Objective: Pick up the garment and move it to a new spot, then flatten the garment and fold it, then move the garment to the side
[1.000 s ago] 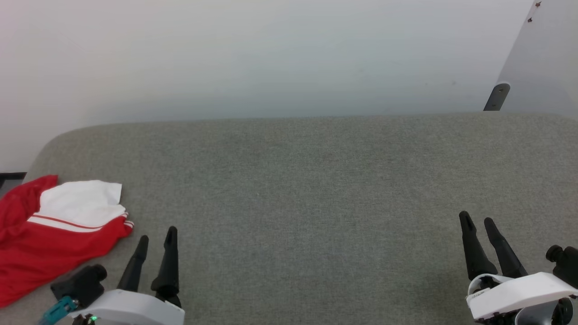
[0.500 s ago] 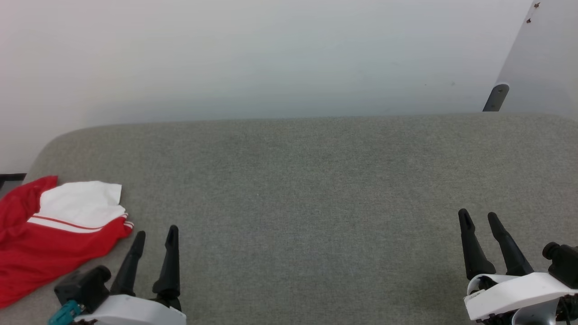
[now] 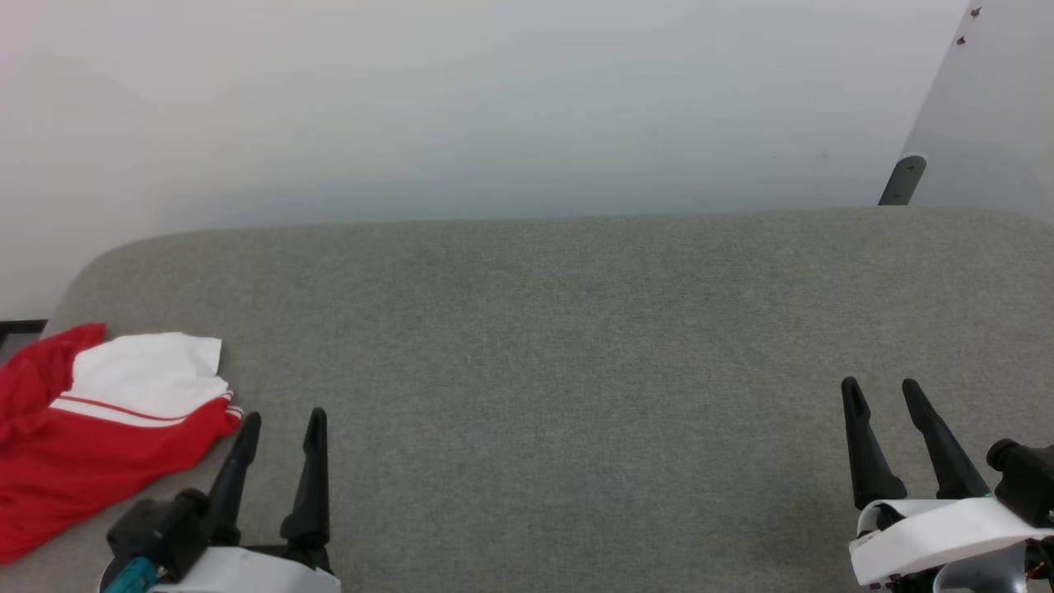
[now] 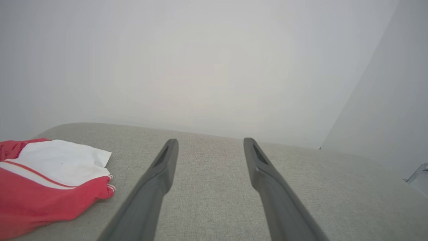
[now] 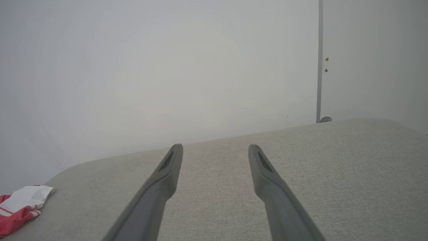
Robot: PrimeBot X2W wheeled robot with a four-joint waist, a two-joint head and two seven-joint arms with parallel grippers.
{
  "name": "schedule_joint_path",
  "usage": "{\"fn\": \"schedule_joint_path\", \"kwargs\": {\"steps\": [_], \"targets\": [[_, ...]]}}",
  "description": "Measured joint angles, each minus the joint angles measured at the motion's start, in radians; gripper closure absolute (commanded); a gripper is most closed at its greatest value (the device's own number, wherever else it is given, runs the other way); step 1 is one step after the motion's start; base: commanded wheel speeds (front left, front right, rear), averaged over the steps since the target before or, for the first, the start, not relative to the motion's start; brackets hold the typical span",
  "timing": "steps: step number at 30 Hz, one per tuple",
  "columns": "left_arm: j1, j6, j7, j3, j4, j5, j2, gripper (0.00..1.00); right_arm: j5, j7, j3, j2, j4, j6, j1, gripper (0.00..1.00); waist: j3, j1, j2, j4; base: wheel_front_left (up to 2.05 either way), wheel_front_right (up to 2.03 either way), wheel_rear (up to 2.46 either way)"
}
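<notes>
One garment [image 3: 99, 436] in play, and it sits at the lower left of the head view, bunched up on the grey table [image 3: 560, 346], part of it running off the left edge of the frame. Red body below, white panel on top, thin red-and-white trim between them and at a striped end poking out to the right. No lettering on show from here. It's crumpled, so the long axis is hard to call; the visible heap runs roughly from the lower left edge up and rightward to that striped end.

Now the key relation: the left tool [image 3: 284, 417] is just beside that striped end, its two dark fingers spread apart with nothing between them, pointing up the frame. The garment lies to its left. In the left wrist view the cloth shows at the lower left, off the line of the fingers, not between them. By my reading, that arm has to swing leftward before it can pinch any fabric.

Over at the lower right, the right tool [image 3: 881, 384] is also spread wide and empty, well apart from the garment, with the bare table between. The left arm is clearly the nearer. Nothing lifted yet; this looks like the very start. Behind it all, a plain pale wall [image 3: 494, 107].
</notes>
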Motion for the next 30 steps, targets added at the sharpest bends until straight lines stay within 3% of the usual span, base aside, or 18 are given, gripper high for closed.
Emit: {"fn": "schedule_joint_path", "kwargs": {"steps": [30], "targets": [[0.041, 0.006, -0.054, 0.001, -0.052, 0.202, 0.021, 0.00, -0.253, -0.017, -0.030, 0.016, -0.060, 0.001, 0.030, 0.00, -0.019, 0.0000, 0.0000, -0.005, 0.00, 0.00, 0.00]]}}
